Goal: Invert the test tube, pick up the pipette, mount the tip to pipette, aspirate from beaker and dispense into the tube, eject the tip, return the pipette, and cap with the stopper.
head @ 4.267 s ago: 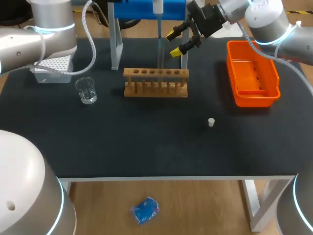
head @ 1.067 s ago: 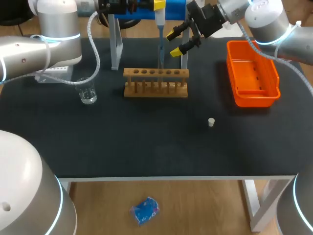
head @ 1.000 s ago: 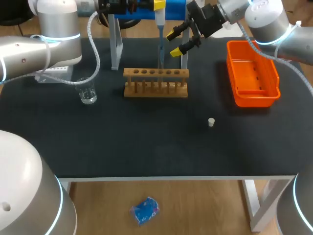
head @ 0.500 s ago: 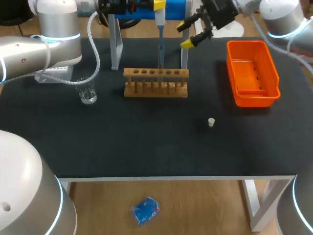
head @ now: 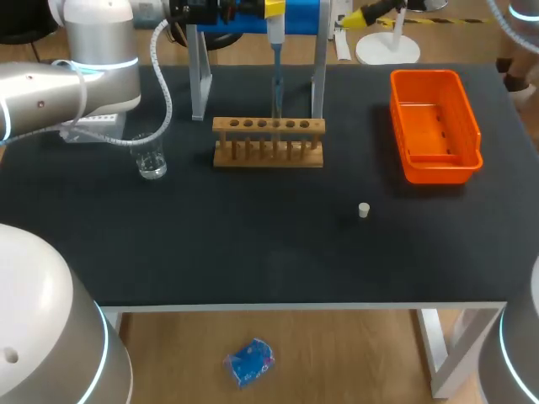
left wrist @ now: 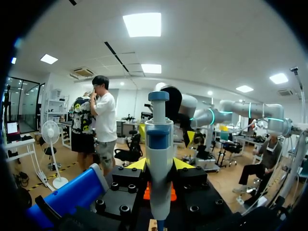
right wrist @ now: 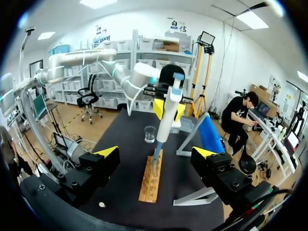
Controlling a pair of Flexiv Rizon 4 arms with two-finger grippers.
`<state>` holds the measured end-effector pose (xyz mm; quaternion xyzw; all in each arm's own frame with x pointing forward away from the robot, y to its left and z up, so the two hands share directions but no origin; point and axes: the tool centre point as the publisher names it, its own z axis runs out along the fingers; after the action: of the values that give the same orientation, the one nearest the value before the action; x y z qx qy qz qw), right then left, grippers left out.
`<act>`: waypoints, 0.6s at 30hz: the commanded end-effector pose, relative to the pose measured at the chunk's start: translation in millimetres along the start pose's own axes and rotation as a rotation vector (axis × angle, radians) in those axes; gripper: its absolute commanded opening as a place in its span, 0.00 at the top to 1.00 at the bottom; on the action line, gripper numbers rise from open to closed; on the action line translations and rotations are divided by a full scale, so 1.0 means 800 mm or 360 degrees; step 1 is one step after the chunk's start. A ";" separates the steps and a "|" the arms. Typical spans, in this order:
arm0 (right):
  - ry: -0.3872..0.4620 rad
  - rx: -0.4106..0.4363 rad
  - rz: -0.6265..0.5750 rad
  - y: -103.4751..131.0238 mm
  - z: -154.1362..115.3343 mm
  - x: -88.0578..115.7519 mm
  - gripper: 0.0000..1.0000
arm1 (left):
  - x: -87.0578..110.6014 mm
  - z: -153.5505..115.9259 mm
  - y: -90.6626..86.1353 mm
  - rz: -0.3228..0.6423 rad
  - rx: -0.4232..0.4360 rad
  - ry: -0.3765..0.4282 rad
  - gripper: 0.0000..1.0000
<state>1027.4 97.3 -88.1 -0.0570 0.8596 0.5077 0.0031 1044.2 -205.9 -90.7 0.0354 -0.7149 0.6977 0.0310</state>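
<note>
Head view: the left gripper (head: 271,10) holds a pipette (head: 274,46) upright above the wooden test tube rack (head: 268,141). The pipette's long tip (head: 275,93) reaches down into a middle hole of the rack. The tube there is too faint to make out. A glass beaker (head: 150,156) stands well to the rack's left. A small white stopper (head: 364,210) lies alone on the black table (head: 253,252), and an orange bin (head: 435,126) sits at the right.

Left wrist view: the yellow fingers (left wrist: 137,164) are closed on the pipette's body from both sides.

Right wrist view: the right gripper (right wrist: 156,154) is spread wide and empty, back from the rack.

Pickup and tip mounting look done, and dispensing seems to be in hand. Ejecting the tip, returning the pipette and capping remain.
</note>
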 end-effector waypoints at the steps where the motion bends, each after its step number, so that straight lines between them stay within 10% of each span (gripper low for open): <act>1: 0.0004 0.0059 0.0013 0.020 -0.014 -0.001 0.00 | 0.002 0.000 -0.001 0.0000 -0.0003 -0.0007 1.00; 18: -0.0053 0.0202 -0.0020 0.066 -0.022 -0.016 0.00 | 0.002 0.000 -0.001 0.0000 -0.0003 -0.0007 1.00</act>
<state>1036.5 109.5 -33.8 -0.0534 0.8886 0.4549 0.0246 1044.2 -205.9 -90.7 0.0355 -0.7149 0.6977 0.0309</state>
